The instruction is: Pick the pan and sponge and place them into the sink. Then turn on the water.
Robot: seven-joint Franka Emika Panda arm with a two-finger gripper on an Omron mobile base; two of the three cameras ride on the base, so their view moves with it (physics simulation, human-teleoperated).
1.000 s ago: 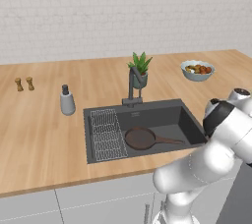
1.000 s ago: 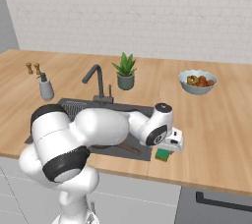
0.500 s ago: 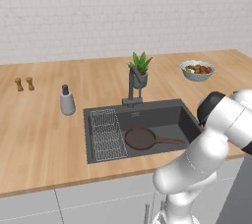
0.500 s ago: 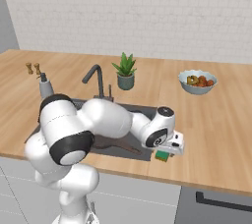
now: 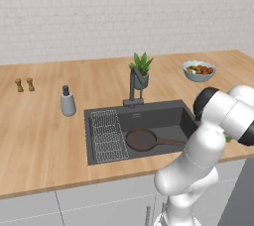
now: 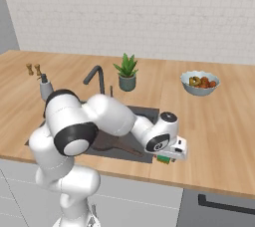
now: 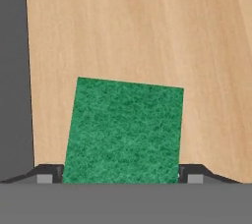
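Claw (image 7: pixel 120 176) lower over sponge (image 7: pixel 123 132) than 1 second ago, fingertips apart, flanking it; pan (image 5: pixel 144 140) unmoved in sink (image 5: pixel 163 116).

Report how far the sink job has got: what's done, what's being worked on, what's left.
Done: the pan lies in the sink, beside its wire rack.
In hand: the gripper is down over the green sponge on the counter right of the basin, one finger at each side; a firm grip isn't clear yet.
Left: lift the sponge into the sink, then turn on the faucet, which shows no stream.
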